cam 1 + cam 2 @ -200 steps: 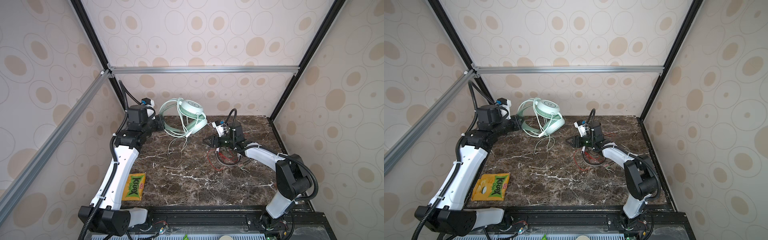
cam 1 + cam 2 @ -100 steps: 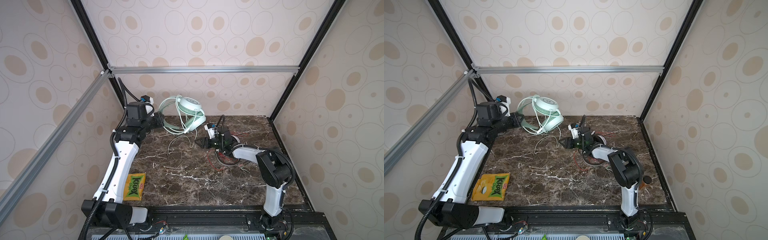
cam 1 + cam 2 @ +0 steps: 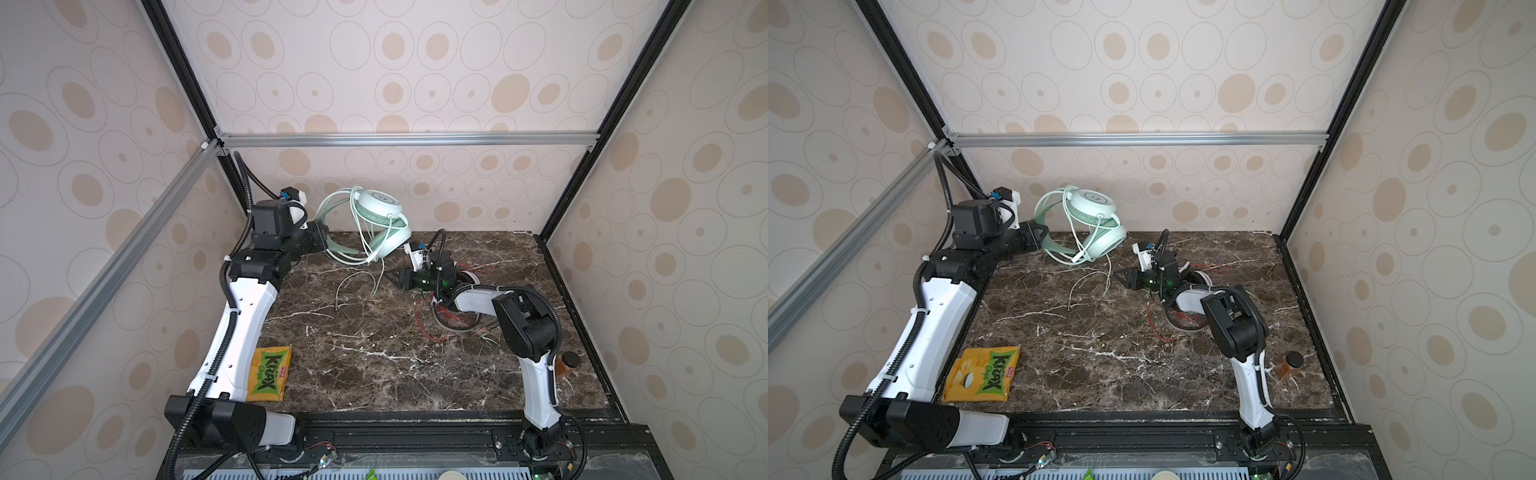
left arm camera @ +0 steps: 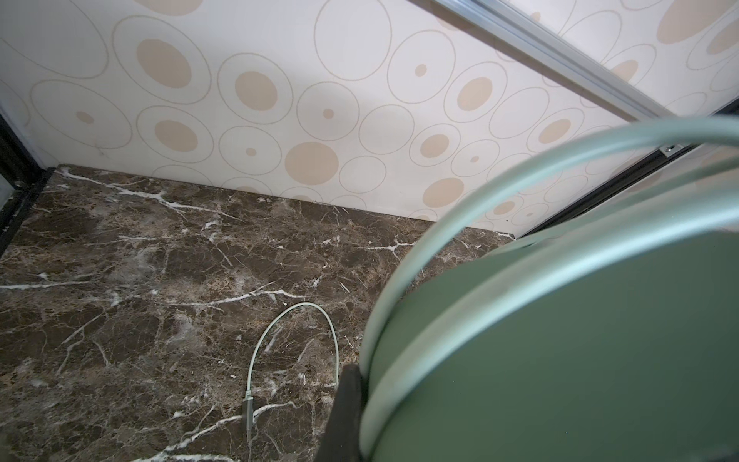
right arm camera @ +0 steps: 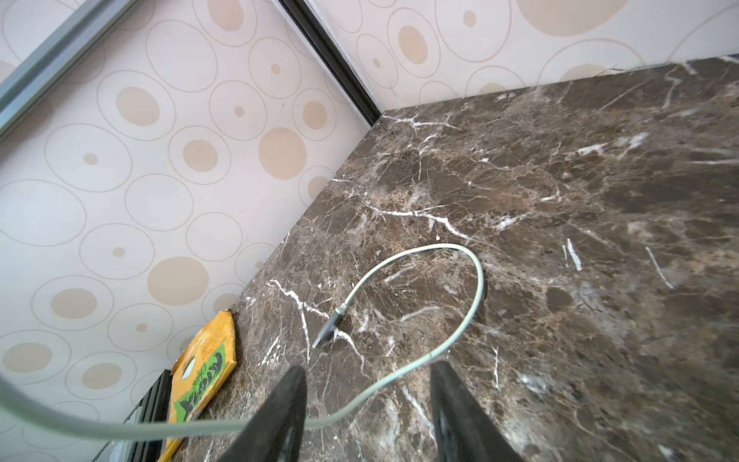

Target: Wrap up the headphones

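Mint headphones (image 3: 376,220) hang over the back of the table (image 3: 374,365), left gripper (image 3: 323,237) clamped on the stiff headband (image 4: 560,340). Cord (image 5: 460,332) looks light and floppy. Right gripper (image 5: 368,366) jaws are apart, straddling it. I'd pinch the hanging part.

Table (image 3: 374,365) centre cluttered; cord (image 5: 480,276) loop (pale green) obstructs rear.

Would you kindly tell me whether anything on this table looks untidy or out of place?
Yes: the thin red cord sprawls in a loose tangle around the white-and-black headphones, and a chips packet and a small brown bottle sit near the table edges, unrelated to wrapping.
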Robot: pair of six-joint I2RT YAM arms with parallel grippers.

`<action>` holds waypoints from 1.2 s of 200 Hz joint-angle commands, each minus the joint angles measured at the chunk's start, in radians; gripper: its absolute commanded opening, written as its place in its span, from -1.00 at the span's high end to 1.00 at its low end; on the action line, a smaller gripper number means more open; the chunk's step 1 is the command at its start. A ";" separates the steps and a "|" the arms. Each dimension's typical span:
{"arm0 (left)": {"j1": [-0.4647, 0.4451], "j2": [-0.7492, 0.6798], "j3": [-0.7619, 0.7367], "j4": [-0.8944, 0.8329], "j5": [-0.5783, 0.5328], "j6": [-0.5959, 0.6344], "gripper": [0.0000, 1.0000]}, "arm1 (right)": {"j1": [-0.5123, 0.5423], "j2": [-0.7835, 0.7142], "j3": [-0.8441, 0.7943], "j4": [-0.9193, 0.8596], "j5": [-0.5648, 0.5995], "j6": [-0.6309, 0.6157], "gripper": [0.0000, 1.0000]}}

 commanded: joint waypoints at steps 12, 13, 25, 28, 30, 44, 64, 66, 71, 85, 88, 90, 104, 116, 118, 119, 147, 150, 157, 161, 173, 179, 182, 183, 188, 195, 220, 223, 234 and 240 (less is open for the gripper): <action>0.010 0.002 0.082 0.065 0.036 -0.040 1.00 | 0.023 -0.022 -0.091 0.019 0.013 -0.081 -0.11; 0.010 0.003 0.081 0.065 0.036 -0.040 1.00 | 0.023 -0.024 -0.094 0.019 0.015 -0.083 -0.11; 0.011 0.006 0.083 0.067 0.038 -0.041 1.00 | 0.032 -0.035 -0.125 0.009 0.035 -0.096 -0.10; 0.011 0.007 0.084 0.067 0.037 -0.042 1.00 | 0.034 -0.038 -0.134 0.014 0.038 -0.097 -0.10; 0.011 0.007 0.083 0.066 0.037 -0.042 1.00 | 0.035 -0.040 -0.140 0.019 0.040 -0.097 -0.11; 0.012 0.010 0.081 0.067 0.038 -0.040 1.00 | 0.037 -0.046 -0.189 0.085 0.041 -0.086 -0.10; 0.011 0.010 0.079 0.071 0.040 -0.042 1.00 | 0.043 -0.041 -0.227 0.163 0.032 -0.059 -0.11; 0.011 0.009 0.080 0.071 0.040 -0.042 1.00 | 0.045 -0.039 -0.228 0.168 0.031 -0.056 -0.11; 0.011 0.009 0.079 0.072 0.040 -0.043 1.00 | 0.048 -0.036 -0.230 0.183 0.027 -0.054 -0.13; 0.012 0.011 0.080 0.074 0.043 -0.046 1.00 | 0.056 -0.024 -0.217 0.212 0.016 -0.050 -0.15; 0.011 0.010 0.080 0.074 0.043 -0.046 1.00 | 0.059 -0.021 -0.213 0.217 0.013 -0.048 -0.15; 0.011 0.010 0.080 0.075 0.043 -0.046 1.00 | 0.061 -0.019 -0.209 0.220 0.011 -0.047 -0.15; 0.012 0.010 0.081 0.073 0.042 -0.046 1.00 | 0.068 -0.001 -0.181 0.245 0.004 -0.029 -0.15; 0.012 0.009 0.080 0.071 0.042 -0.045 1.00 | 0.073 0.021 -0.152 0.273 -0.001 -0.004 -0.14; 0.012 0.010 0.081 0.071 0.042 -0.045 1.00 | 0.073 0.026 -0.146 0.276 -0.001 0.000 -0.13; 0.012 0.009 0.081 0.069 0.041 -0.045 1.00 | 0.073 0.028 -0.143 0.278 -0.002 0.002 -0.13; 0.011 0.008 0.079 0.067 0.036 -0.045 1.00 | 0.083 0.088 -0.044 0.284 -0.038 0.048 0.05; 0.012 0.007 0.079 0.065 0.038 -0.043 1.00 | 0.085 0.093 -0.035 0.285 -0.042 0.051 0.07; 0.013 0.006 0.079 0.064 0.037 -0.044 1.00 | 0.090 0.103 -0.019 0.285 -0.045 0.053 0.08; 0.013 0.006 0.080 0.064 0.036 -0.043 1.00 | 0.091 0.108 -0.012 0.283 -0.043 0.055 0.08; 0.014 0.004 0.080 0.064 0.035 -0.045 1.00 | 0.101 0.115 0.002 0.275 -0.033 0.052 0.09; 0.013 0.003 0.081 0.062 0.035 -0.045 1.00 | 0.105 0.119 0.008 0.272 -0.027 0.051 0.10; 0.013 0.002 0.082 0.063 0.036 -0.045 1.00 | 0.105 0.121 0.012 0.271 -0.025 0.050 0.11; 0.013 0.002 0.083 0.064 0.036 -0.045 1.00 | 0.105 0.122 0.012 0.270 -0.023 0.050 0.12; 0.013 0.001 0.083 0.064 0.037 -0.046 1.00 | 0.108 0.127 0.017 0.268 -0.020 0.051 0.15; 0.013 0.003 0.084 0.064 0.037 -0.046 1.00 | 0.108 0.133 0.022 0.268 -0.019 0.053 0.19; 0.013 0.004 0.092 0.058 0.039 -0.050 1.00 | 0.109 0.150 0.022 0.284 -0.021 0.077 0.33; 0.014 0.006 0.093 0.059 0.038 -0.049 1.00 | 0.109 0.150 0.021 0.287 -0.022 0.080 0.35; 0.015 0.007 0.096 0.059 0.038 -0.053 1.00 | 0.109 0.153 0.012 0.301 -0.027 0.084 0.43; 0.015 0.007 0.096 0.059 0.036 -0.057 1.00 | 0.110 0.153 0.006 0.308 -0.030 0.085 0.49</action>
